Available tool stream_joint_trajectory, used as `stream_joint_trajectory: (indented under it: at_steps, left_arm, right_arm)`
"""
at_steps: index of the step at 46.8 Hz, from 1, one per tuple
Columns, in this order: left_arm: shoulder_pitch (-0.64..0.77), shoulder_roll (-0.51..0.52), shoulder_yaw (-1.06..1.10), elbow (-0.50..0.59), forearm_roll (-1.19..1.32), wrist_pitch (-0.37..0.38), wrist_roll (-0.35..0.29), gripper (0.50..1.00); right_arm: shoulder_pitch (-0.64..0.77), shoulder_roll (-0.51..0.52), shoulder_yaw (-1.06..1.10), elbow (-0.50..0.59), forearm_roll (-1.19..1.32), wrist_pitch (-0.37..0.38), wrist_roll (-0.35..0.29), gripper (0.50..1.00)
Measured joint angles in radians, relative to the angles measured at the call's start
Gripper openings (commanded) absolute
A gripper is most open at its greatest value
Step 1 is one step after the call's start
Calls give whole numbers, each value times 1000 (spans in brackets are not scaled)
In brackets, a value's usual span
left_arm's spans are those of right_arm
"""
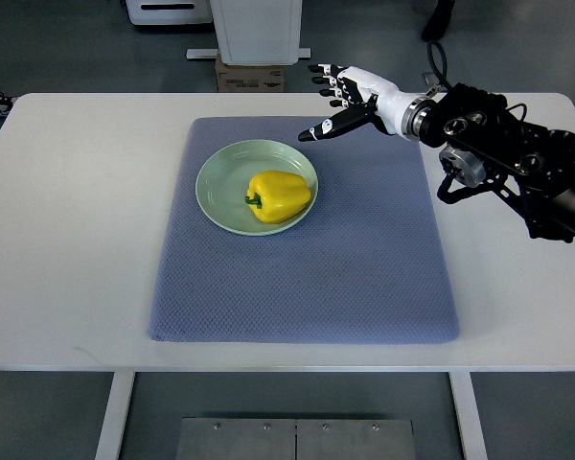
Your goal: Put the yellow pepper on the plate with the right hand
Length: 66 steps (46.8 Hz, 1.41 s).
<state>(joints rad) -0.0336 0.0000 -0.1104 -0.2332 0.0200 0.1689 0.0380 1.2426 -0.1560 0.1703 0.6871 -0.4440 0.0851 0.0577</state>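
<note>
The yellow pepper [279,195] lies on its side on the pale green plate [222,182], toward the plate's right half, green stem pointing left. My right hand [342,100] hovers above and to the right of the plate, over the far edge of the blue mat. Its fingers are spread and hold nothing. The right arm comes in from the right edge. The left hand is out of view.
A blue-grey mat [307,278] covers the middle of the white table [77,240] and carries the plate. Beyond the table's far edge stand a white cabinet base [257,29] and a cardboard box [249,75].
</note>
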Motion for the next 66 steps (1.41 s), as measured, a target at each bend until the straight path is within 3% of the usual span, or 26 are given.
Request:
stream_joint_trajectory:
  at_steps: [18, 40, 66]
  left_arm:
    - [0, 0, 0, 0, 0, 0, 0, 1000]
    - [0, 0, 0, 0, 0, 0, 0, 1000]
    - [0, 0, 0, 0, 0, 0, 1, 1000]
  right_arm:
    - [-155, -70, 317, -5, 29, -76, 2, 995]
    - [-334, -75, 646, -14, 36, -86, 1, 1000]
    - [-435, -70, 818, -5, 36, -85, 2, 1000]
